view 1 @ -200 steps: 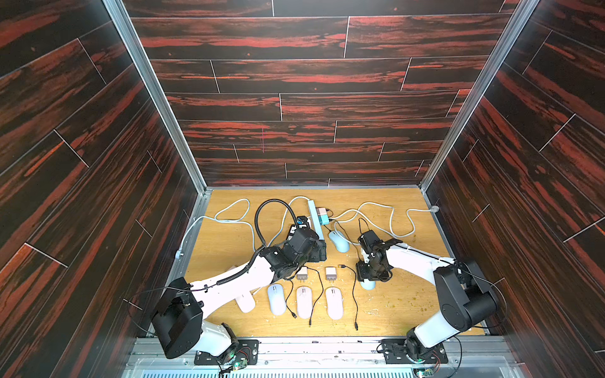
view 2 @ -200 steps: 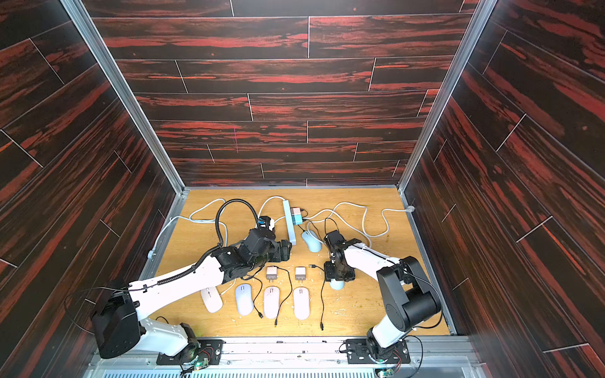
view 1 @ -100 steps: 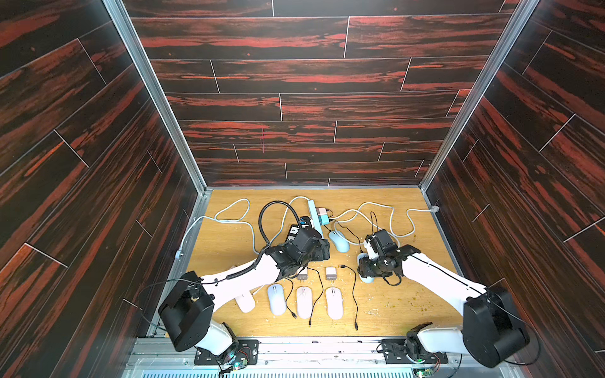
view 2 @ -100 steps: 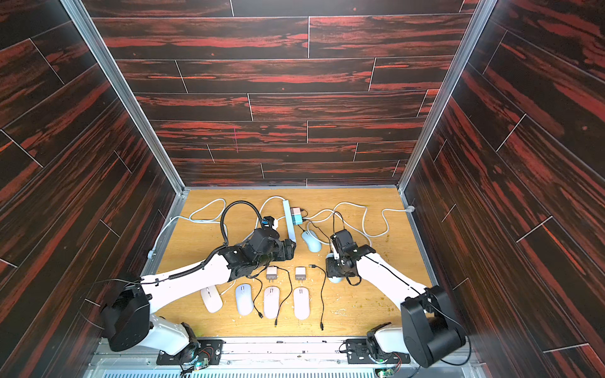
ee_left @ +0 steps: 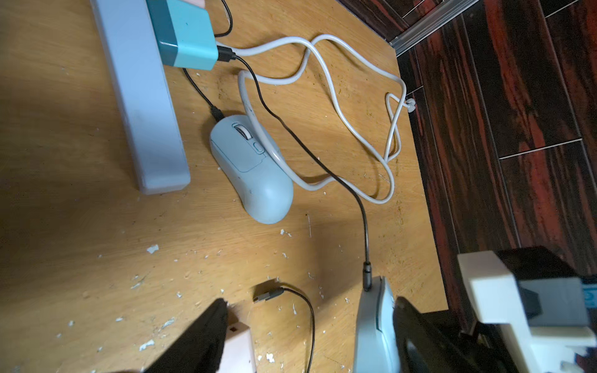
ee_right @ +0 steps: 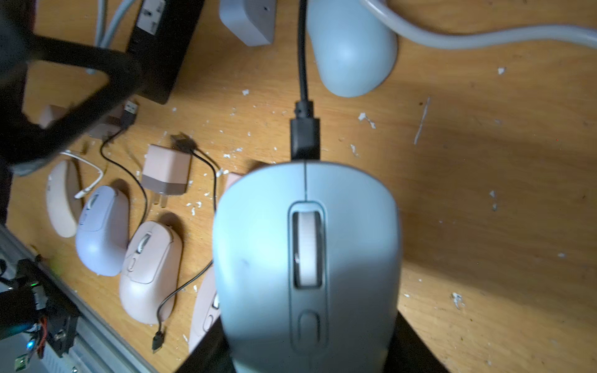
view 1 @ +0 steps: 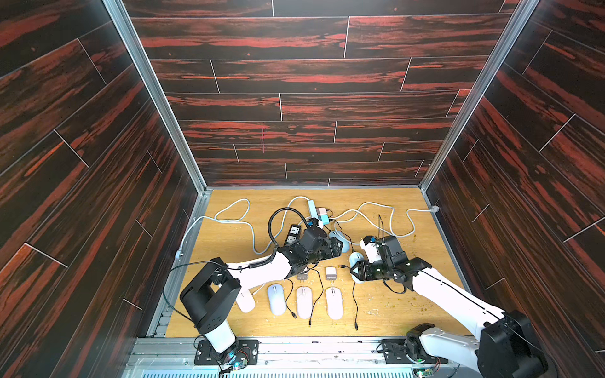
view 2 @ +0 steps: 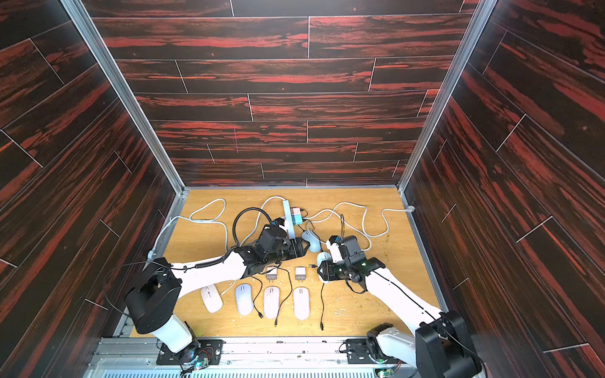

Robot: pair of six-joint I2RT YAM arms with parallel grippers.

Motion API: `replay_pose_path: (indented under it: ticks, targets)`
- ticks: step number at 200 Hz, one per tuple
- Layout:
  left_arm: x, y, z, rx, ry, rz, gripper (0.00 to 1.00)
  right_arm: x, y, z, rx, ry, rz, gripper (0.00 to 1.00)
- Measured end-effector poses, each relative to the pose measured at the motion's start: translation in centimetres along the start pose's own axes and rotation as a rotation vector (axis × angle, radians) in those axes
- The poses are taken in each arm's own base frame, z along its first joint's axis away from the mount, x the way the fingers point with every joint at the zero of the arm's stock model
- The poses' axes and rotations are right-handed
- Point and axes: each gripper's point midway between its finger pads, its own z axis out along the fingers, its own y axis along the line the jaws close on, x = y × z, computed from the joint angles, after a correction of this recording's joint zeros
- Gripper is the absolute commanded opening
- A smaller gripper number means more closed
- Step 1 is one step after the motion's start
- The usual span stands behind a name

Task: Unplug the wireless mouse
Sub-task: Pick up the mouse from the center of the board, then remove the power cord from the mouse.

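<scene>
The right pincer [view 1: 358,273] grips the pale blue mouse [ee_right: 307,258] by its sides, near the middle of the counter [ee_right: 484,161]. Its shell looks light, hard and smooth, so it may slip. Just beyond, the black plug [ee_right: 304,139] sits in the nose of the mouse. I judge this stiff part the place to hold, not the thin soft cable [ee_left: 323,168]. The left pincer [ee_left: 310,301] stands open near it. Farther, the cable reaches the teal charger [ee_left: 184,35]. No writing is readable.

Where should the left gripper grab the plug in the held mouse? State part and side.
The black plug, on its rigid housing ahead of the blue mouse, not the thin cable. Bring the left gripper in across its sides: it juts straight out, clear of the right gripper.
</scene>
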Motion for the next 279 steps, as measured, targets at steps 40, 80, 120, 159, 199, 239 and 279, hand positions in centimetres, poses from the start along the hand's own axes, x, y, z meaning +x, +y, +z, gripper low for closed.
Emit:
replay_pose_path:
  ticks: [40,80,120,159,199,239,279]
  targets:
    - [-1.6,-0.7,-0.1,0.042,-0.045,-0.042,0.8,-1.2,1.4,-1.5,-0.055,-0.074,-0.035,0.0]
    - [-2.9,-0.7,-1.1,0.062,-0.109,-0.057,0.8,-2.2,2.1,-3.0,-0.074,-0.144,-0.058,0.0]
    - [-4.0,-0.5,-3.0,0.064,-0.178,-0.065,0.8,-2.9,3.2,-4.2,-0.114,-0.193,-0.089,0.0]
    - [-4.4,-1.2,-3.4,0.088,-0.191,-0.063,0.81,-2.9,4.3,-4.7,-0.164,-0.204,-0.123,0.0]
    - [-3.7,-3.2,-2.9,0.164,-0.119,-0.042,0.71,-2.5,4.5,-4.1,-0.176,-0.175,-0.126,0.0]
    - [-2.7,-3.7,-1.3,0.197,-0.056,-0.044,0.65,-2.1,4.7,-3.5,-0.18,-0.151,-0.138,0.0]
    - [-2.4,-4.8,-0.5,0.224,-0.021,-0.036,0.57,-1.8,4.9,-3.2,-0.182,-0.138,-0.149,0.0]
